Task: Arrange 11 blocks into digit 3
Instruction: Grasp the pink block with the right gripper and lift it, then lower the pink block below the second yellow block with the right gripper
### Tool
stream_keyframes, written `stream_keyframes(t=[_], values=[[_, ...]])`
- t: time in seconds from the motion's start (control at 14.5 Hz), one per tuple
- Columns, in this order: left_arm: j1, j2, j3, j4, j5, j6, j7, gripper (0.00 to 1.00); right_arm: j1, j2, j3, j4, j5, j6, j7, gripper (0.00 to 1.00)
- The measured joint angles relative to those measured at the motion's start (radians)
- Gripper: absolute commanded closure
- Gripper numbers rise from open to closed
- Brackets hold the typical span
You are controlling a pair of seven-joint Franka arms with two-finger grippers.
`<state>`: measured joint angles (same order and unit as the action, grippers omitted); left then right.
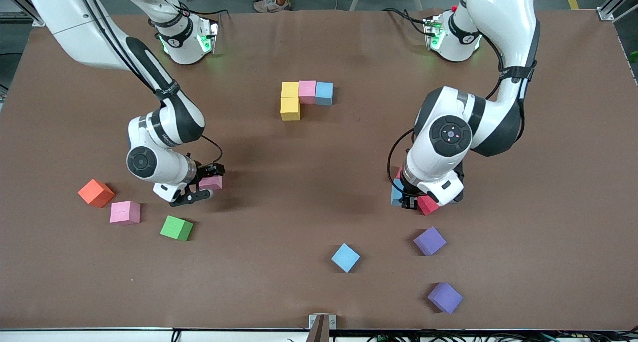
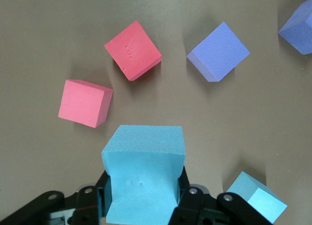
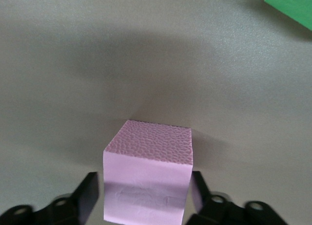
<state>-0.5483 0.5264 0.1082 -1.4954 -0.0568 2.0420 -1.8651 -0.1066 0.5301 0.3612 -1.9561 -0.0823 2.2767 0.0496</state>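
Toward the middle of the bench [image 1: 349,58], four blocks form the start of the digit 3 [image 1: 304,98]: a yellow, pink and light blue row with a second yellow cube set just in front; seven remain. The left end effector [image 2: 144,205] is clenched on a light blue block [image 2: 144,178], above two red blocks [image 2: 132,49]. The right end effector [image 3: 146,196] brackets a pink block [image 3: 148,171], whether gripping yet I cannot tell. Green, pink, blue and purple cubes lie scattered nearer the camera.

Brown table [image 1: 319,43]: four-cube cluster [image 1: 302,98], loose blocks [image 1: 345,257], orange cube [image 1: 95,192].
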Motion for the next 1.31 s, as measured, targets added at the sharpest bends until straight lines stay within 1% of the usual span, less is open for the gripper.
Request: stream_keyframes(t=[0.07, 0.34, 0.48, 0.83, 1.03, 1.31], values=[[0.0, 0.0, 0.0, 0.0, 0.0, 0.0, 0.0, 0.83, 0.0, -0.001, 0.0, 0.0, 0.0, 0.002, 0.0, 0.57], [0.0, 0.0, 0.0, 0.0, 0.0, 0.0, 0.0, 0.83, 0.002, -0.005, 0.001, 0.007, 0.0, 0.029, 0.0, 0.57], [0.0, 0.0, 0.0, 0.0, 0.0, 0.0, 0.0, 0.83, 0.025, -0.006, 0.005, 0.037, 0.0, 0.03, 0.018, 0.57], [0.0, 0.0, 0.0, 0.0, 0.0, 0.0, 0.0, 0.83, 0.174, -0.016, 0.012, 0.095, 0.008, 0.028, 0.239, 0.57], [0.0, 0.0, 0.0, 0.0, 0.0, 0.0, 0.0, 0.83, 0.274, -0.019, 0.014, 0.102, 0.065, 0.024, 0.386, 0.57], [0.0, 0.0, 0.0, 0.0, 0.0, 0.0, 0.0, 0.83, 0.391, -0.019, 0.014, 0.095, 0.078, 0.012, 0.511, 0.54]])
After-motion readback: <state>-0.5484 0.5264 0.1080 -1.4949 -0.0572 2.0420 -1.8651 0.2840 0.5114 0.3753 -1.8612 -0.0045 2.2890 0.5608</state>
